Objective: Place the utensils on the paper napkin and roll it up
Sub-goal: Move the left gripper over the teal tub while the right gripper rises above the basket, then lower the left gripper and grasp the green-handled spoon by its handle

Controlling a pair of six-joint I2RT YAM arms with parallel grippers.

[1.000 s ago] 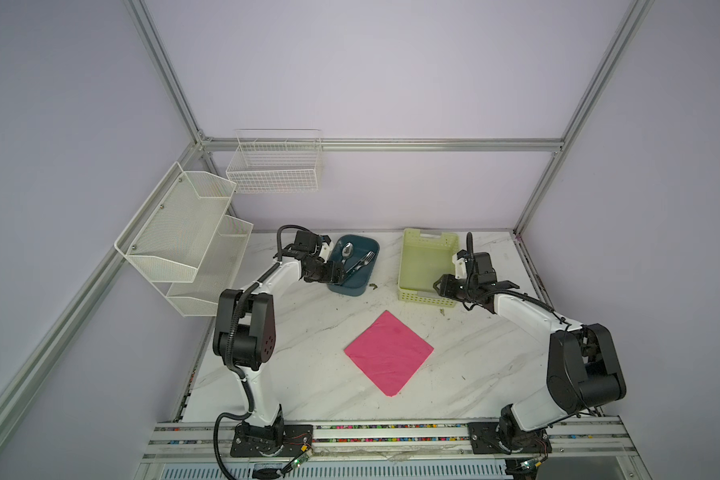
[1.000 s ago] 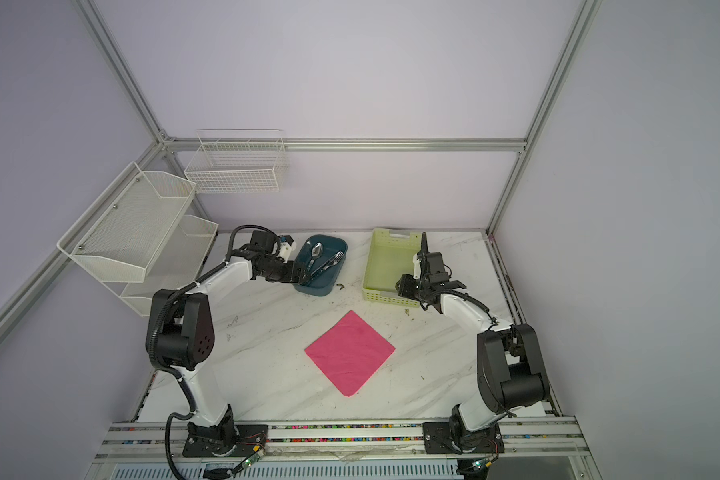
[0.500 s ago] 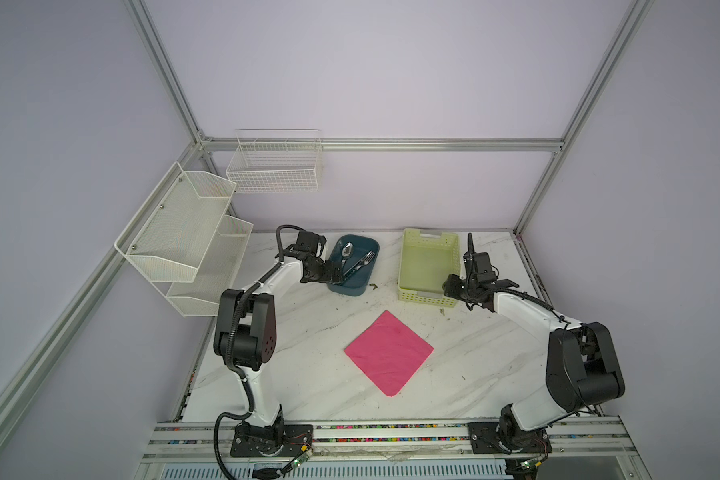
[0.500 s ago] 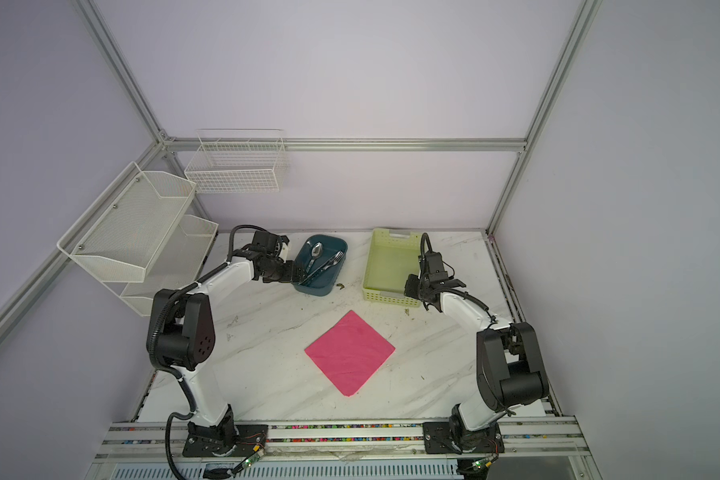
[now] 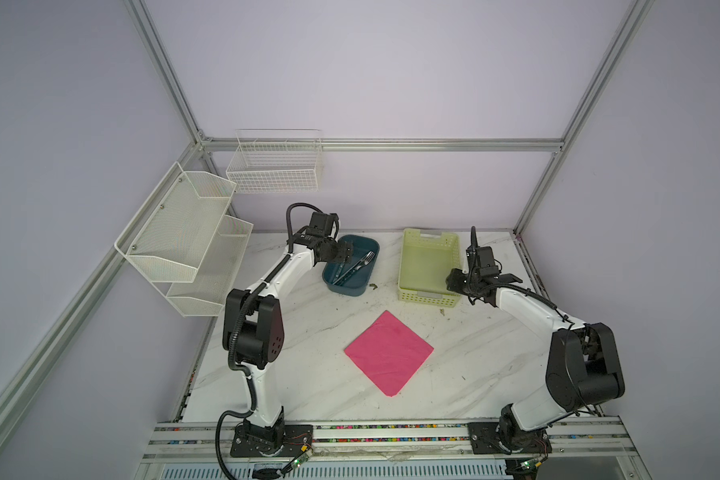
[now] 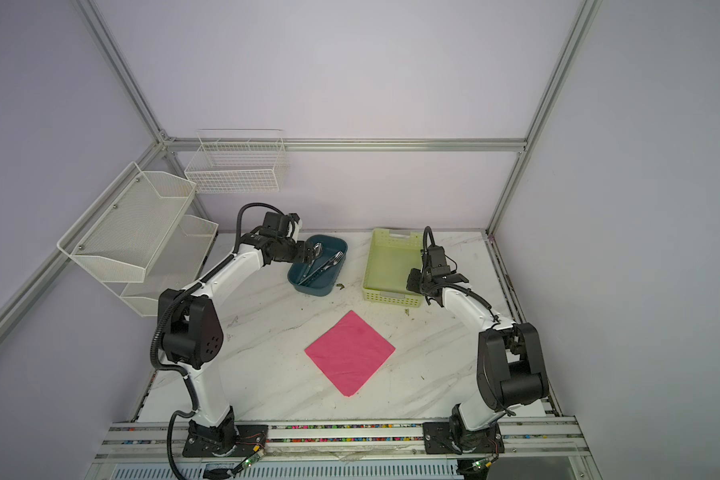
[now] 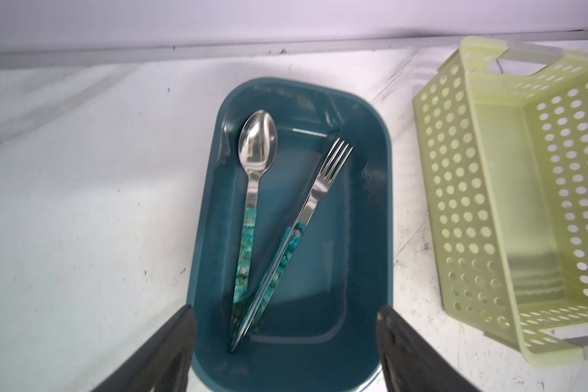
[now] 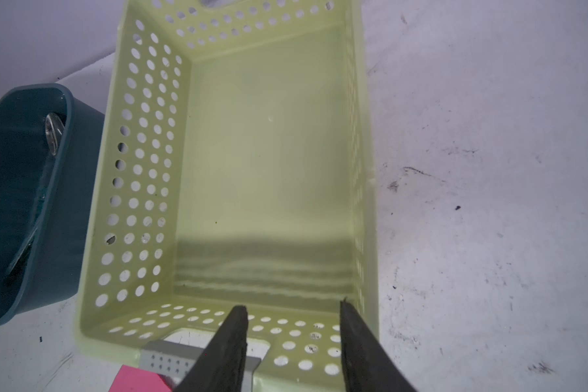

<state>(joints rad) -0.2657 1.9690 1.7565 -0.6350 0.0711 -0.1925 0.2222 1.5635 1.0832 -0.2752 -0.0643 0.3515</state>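
Count, this frame:
- utensils: 1 spoon (image 7: 257,146), 1 fork (image 7: 333,159), plus 1 third teal-handled piece (image 7: 243,331) tucked under the fork, probably the knife, mostly hidden
- 1 pink paper napkin (image 5: 389,352)
- 1 teal tub (image 7: 384,220)
- 1 pale green perforated basket (image 5: 429,297)
- 1 white wire basket (image 5: 275,172), back wall
- 1 two-tier white mesh shelf (image 5: 188,245), left of frame
- 2 arms, 2 hands: left hand (image 7: 285,312), right hand (image 8: 292,307)
- 1 marble bench (image 5: 308,353)

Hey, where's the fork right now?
In both top views the fork lies inside the teal tub at the back left of the table, just right of the spoon; the green basket stands further right.
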